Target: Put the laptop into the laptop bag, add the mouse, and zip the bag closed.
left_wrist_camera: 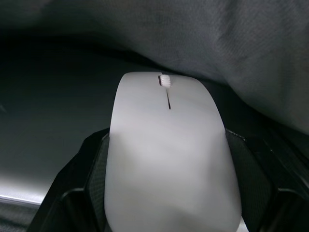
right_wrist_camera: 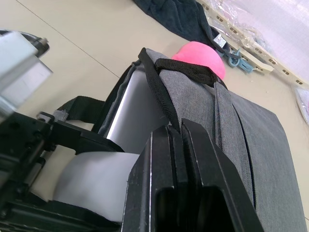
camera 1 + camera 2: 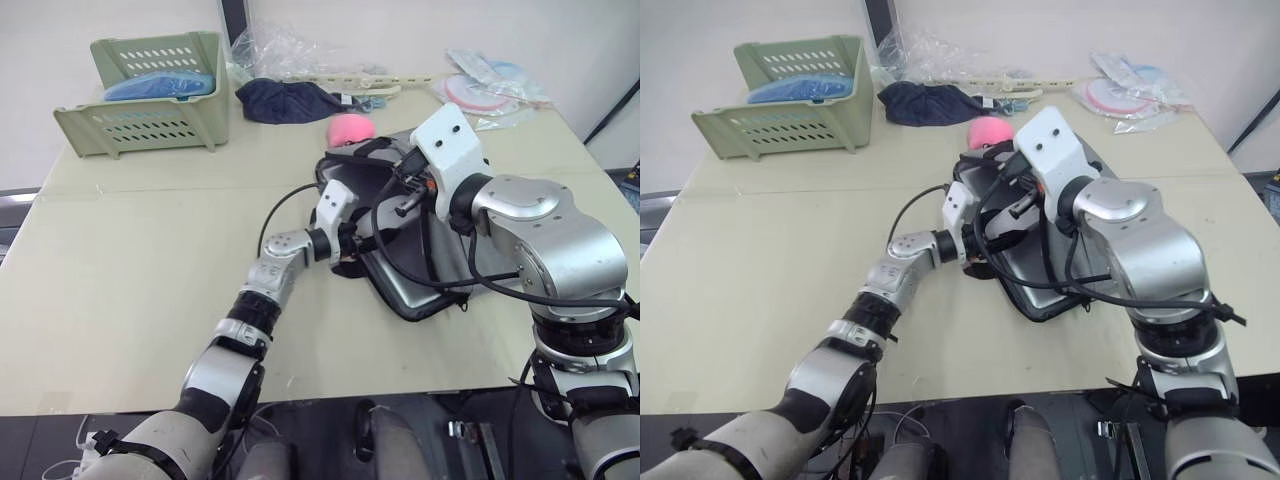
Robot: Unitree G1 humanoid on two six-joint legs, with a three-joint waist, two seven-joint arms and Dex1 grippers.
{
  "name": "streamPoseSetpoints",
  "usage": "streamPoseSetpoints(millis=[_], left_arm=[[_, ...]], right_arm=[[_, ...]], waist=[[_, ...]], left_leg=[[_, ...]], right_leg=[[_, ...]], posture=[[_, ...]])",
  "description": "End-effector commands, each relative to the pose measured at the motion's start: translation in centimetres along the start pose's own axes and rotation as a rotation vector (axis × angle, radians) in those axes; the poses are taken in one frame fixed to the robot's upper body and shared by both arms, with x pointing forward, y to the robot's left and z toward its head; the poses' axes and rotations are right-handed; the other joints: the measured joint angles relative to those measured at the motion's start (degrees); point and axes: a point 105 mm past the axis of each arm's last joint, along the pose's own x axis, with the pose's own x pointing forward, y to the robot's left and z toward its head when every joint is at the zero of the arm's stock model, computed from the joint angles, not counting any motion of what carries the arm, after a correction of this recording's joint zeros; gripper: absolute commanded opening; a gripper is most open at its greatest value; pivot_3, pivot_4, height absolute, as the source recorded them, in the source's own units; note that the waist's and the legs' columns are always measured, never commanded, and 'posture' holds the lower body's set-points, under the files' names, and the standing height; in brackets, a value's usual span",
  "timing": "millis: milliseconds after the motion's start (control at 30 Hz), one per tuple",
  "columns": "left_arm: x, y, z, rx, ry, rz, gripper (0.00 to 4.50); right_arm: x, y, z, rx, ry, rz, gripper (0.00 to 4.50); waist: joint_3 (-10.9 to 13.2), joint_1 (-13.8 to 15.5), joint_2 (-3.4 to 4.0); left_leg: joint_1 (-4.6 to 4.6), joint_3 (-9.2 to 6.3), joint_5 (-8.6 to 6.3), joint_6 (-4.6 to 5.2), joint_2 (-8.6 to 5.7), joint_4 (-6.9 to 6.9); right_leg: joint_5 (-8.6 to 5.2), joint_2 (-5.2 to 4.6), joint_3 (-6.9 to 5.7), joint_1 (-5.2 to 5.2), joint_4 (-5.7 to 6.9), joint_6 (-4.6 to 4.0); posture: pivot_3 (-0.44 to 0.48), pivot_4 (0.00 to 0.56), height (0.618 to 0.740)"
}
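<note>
The left gripper (image 1: 166, 212) is holding the mouse (image 1: 169, 154) between its two black fingers (image 1: 84, 193), right at the open mouth of the laptop bag (image 2: 241, 130), with the grey flap just above the mouse. The right gripper (image 2: 181, 140) is pinching the bag's upper edge with its fingers closed on the fabric, it seems, lifting the flap. The laptop (image 2: 133, 111) is lying inside the bag, just beyond the left fingers, and the bag is resting on the worktop (image 3: 130, 260).
</note>
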Motion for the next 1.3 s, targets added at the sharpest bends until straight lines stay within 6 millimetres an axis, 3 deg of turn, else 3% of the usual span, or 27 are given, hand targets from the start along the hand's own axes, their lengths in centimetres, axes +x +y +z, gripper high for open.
streamPoseSetpoints(millis=[33, 667, 1033, 1133, 1300], left_arm=[[1.0, -0.2, 0.5, 0.038, -0.011, -0.015, 2.78], [3.8, -0.9, -0.2, 0.014, 0.024, 0.013, 2.78], [3.8, -0.7, -1.0, -0.01, 0.068, 0.03, 2.78], [3.8, -0.8, -0.6, -0.015, 0.054, 0.014, 4.32], [3.6, -0.6, -0.9, 0.029, 0.092, 0.017, 4.42]], right_arm=[[-0.8, 0.0, 2.9, -0.052, -0.119, -0.011, 0.06], [-1.1, 0.2, 4.1, -0.059, -0.145, -0.012, 0.06], [-1.1, 0.3, 4.3, -0.054, -0.146, -0.012, 0.06], [-1.1, 0.3, 4.3, -0.053, -0.146, -0.014, 0.0], [-1.2, 0.4, 4.2, -0.051, -0.144, -0.014, 0.0]], waist=[[0.0, 0.0, 0.0], [0.0, 0.0, 0.0], [0.0, 0.0, 0.0], [0.0, 0.0, 0.0], [0.0, 0.0, 0.0]], left_leg=[[0.0, 0.0, 0.0, 0.01, 0.0, 0.0], [0.0, 0.0, 0.0, 0.05, -0.01, -0.01], [0.01, 0.0, 0.0, 0.05, -0.01, -0.01], [0.01, 0.0, 0.0, 0.05, -0.01, -0.01], [0.01, 0.0, 0.0, 0.06, -0.01, -0.01]], right_leg=[[0.0, 0.0, 0.0, 0.0, 0.0, 0.0], [0.01, 0.0, -0.01, 0.0, -0.01, 0.01], [0.01, 0.0, -0.01, 0.0, -0.01, 0.01], [0.01, 0.0, -0.01, 0.0, -0.01, 0.01], [0.01, 0.0, -0.01, 0.0, -0.01, 0.01]], posture=[[0.0, 0.15, 0.74], [0.0, 0.15, 0.74], [0.0, 0.15, 0.74], [0.0, 0.15, 0.74], [0.0, 0.15, 0.74]])
